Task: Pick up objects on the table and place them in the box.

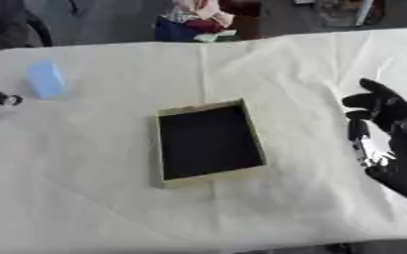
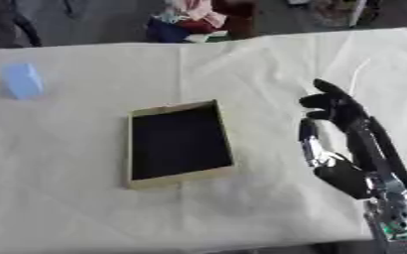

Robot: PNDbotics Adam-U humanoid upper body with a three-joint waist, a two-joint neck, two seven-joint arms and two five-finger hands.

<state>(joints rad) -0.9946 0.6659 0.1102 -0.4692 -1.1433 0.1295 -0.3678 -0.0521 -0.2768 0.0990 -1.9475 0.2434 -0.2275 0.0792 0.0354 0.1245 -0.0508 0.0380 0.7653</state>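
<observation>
- A shallow box (image 1: 209, 143) with a tan rim and a dark inside lies near the middle of the worktop (image 1: 85, 188), slightly askew, its long sides running away from the robot.
- The inside of the box shows only dark; nothing can be made out in it.
- A pale blue block (image 1: 46, 79) lies on the worktop near the far left corner, well apart from the box.
- The right hand (image 2: 346, 144) stands to the right of the box, raised over the worktop with its palm turned toward the box.
- Its fingers (image 2: 328, 101) are spread and only gently bent — they hold nothing and touch neither the box nor the blue block.
- At the left edge, just beside the blue block, a dark part (image 1: 0, 96) reaches in over the worktop; it looks like part of the left arm, but the hand itself cannot be made out, so whether its fingers are open or closed cannot be told.
- The worktop is covered with a creased, cream-white cloth.
- Beyond its far edge lies a heap of coloured cloth (image 1: 198, 22) — red, blue and pale patches.
</observation>
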